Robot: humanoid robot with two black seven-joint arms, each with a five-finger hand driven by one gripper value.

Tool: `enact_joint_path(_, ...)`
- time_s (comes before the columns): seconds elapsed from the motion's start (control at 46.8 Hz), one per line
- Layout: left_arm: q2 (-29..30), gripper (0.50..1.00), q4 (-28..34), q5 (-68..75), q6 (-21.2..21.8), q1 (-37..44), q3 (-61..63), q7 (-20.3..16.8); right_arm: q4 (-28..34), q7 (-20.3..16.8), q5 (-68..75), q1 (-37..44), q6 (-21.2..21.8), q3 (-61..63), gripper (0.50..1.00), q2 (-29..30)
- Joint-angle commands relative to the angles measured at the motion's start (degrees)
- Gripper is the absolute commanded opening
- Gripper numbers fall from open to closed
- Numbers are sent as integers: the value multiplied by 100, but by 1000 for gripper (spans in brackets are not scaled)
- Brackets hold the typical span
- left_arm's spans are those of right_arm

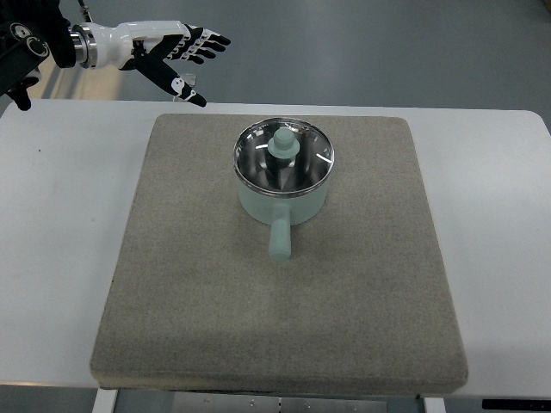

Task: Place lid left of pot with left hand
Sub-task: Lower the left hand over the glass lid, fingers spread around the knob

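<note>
A steep overhead view is showing a white table (52,258) carrying a square grey-brown felt mat (215,310). Near the far middle of the mat a pale mint-green metal pot (284,206) is sitting upright, its stubby mint handle (281,239) pointing toward the robot's side. A round glass lid with a steel rim and a mint-green knob (282,146) is resting level on the pot, closing it; the lid is not yet lifted. The left robot hand (172,53), white with black finger segments, is hovering at the picture's upper left, beyond the mat's far left corner and well apart from the pot. Its fingers are spreading straight and loose, gripping nothing, with the fingertips (196,99) pointing right and slightly toward the pot. From this robot hand the lid knob is lying to the right and nearer the robot, and the knob is standing vertically, so a reach from above looks likely to suit it. The bare mat left of the pot is offering room for the lid. No right robot hand is showing.
</note>
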Motion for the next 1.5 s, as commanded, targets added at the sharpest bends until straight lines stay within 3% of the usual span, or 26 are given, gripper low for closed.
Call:
enact_joint_path(0.0,5,994,-344,421,0,-11,71,-20,0,1,0,0,0,0,921,0)
enact_joint_path(0.128,22,994,-898,1186,247,-37,79,-29,0,1,0,0,0,0,921,0)
enact_joint_path(0.32,13,994,-1206,1758,292,-353,88,-29,0,1,0,0,0,0,921,0)
enact_joint_path(0.555,40,994,-1742,2145,283,-1249,904,-20,0,1,0,0,0,0,921,0)
enact_joint_path(0.854,-329,986,-1716,2189,344,-1399,1178,-3,0,1,0,0,0,0,921,0)
enact_joint_path(1.068,-848,986,-1558,2558,854,-1382,1240,24,0,1,0,0,0,0,921,0)
enact_joint_path(1.303,-1015,973,-1558,2655,915,-1382,1292,24,0,1,0,0,0,0,921,0)
enact_joint_path(1.474,-1076,966,-1540,2953,1206,-1329,1301,24,0,1,0,0,0,0,921,0)
